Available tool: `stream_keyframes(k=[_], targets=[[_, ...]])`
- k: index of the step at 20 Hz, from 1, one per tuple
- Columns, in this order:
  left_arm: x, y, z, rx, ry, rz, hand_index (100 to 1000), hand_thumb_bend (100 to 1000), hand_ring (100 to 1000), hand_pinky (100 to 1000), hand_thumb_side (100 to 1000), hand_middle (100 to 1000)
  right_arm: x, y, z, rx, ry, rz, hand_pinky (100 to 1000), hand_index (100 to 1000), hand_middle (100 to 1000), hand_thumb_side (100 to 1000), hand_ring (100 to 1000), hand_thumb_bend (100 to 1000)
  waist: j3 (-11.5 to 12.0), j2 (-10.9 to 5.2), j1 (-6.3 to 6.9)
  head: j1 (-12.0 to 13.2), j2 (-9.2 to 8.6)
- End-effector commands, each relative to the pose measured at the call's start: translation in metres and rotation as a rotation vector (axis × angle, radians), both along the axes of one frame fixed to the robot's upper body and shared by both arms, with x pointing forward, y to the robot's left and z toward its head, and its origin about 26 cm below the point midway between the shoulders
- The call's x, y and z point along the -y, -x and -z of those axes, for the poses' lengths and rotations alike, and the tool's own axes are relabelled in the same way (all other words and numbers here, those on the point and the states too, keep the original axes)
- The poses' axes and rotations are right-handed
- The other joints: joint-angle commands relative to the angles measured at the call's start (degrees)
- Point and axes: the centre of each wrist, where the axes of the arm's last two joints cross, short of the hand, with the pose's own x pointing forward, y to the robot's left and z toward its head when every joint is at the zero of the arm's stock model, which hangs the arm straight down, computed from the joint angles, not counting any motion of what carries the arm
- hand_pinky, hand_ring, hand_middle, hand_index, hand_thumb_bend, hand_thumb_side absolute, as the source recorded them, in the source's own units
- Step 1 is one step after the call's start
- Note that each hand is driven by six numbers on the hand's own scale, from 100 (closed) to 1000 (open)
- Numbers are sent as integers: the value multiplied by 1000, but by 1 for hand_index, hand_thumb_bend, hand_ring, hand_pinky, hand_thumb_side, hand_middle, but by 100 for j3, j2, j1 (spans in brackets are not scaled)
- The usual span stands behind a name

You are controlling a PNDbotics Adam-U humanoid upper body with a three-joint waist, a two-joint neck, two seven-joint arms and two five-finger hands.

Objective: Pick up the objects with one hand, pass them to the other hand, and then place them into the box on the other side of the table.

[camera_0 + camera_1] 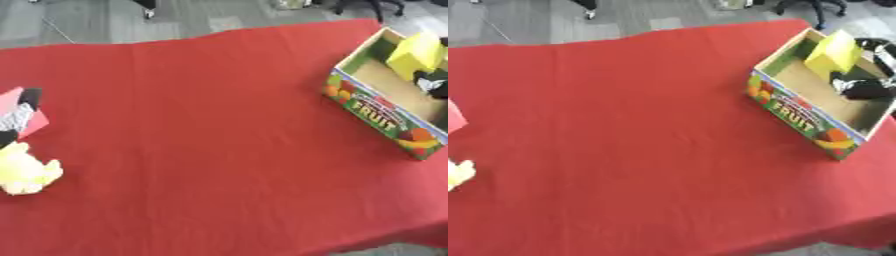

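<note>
Far left edge: a pink object (17, 107) with the left robot hand's black and grey fingers at it lies at the bench's left border, cut off by the frame; what it is cannot be told.
Yellow crumpled object: a pale yellow, lumpy, crinkled thing (26, 172) sits on the cloth just below the pink object, near the left edge.
Left robot hand: shows at the left edge of the left eye view, at the pink object.
Bench: covered by a red cloth (201, 130), lightly creased, bare across its wide middle between the left-side things and the box.
Box: an open cardboard carton (798, 114) stands at the right side of the bench, turned askew; its near long wall carries coloured fruit pictures and the word "FRUIT".
Yellow block: a bright yellow, boxy object (833, 52) is tilted over the box at the right hand's fingers, rising above its rim.
Right robot hand: a black and silver shape (866, 87) lies over the box interior, just beside the yellow block; whether its fingers are spread or curled cannot be told.
Floor: grey floor (105, 20) beyond the bench's far edge, with dark chair legs at the top.
</note>
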Motion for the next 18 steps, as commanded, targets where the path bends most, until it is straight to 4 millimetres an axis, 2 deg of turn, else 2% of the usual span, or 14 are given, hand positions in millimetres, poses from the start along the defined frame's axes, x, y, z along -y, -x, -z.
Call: stream_keyframes(k=[1, 4, 10, 16, 17, 18], targets=[[-6, 2, -10, 34, -27, -12, 855, 479, 720, 771, 356, 578, 10, 5, -23, 35, 50, 11, 990, 973, 897, 249, 1000, 231, -3, -89, -13, 31, -12], [-5, 2, -10, 33, -28, -12, 855, 477, 721, 771, 357, 577, 10, 5, -23, 40, 44, 18, 990, 977, 898, 183, 1000, 258, 1, -92, -17, 34, -18], [-5, 2, -9, 30, -28, -12, 855, 476, 720, 770, 355, 574, 11, 5, -23, 43, 32, 36, 989, 977, 892, 307, 1000, 259, 10, -95, -22, 39, -26], [-5, 2, -9, 29, -26, -16, 855, 476, 719, 767, 357, 570, 8, 5, -24, 63, 2, 50, 980, 967, 882, 241, 1000, 210, 10, -91, -21, 50, -28], [-5, 2, -9, 30, -25, -17, 854, 476, 719, 767, 357, 569, 7, 5, -25, 74, -9, 49, 978, 963, 880, 221, 1000, 180, 9, -90, -21, 59, -18], [-6, 2, -9, 30, -25, -19, 854, 475, 718, 766, 358, 568, 5, 5, -27, 86, -25, 44, 975, 951, 873, 150, 1000, 100, 8, -89, -20, 71, -10]])
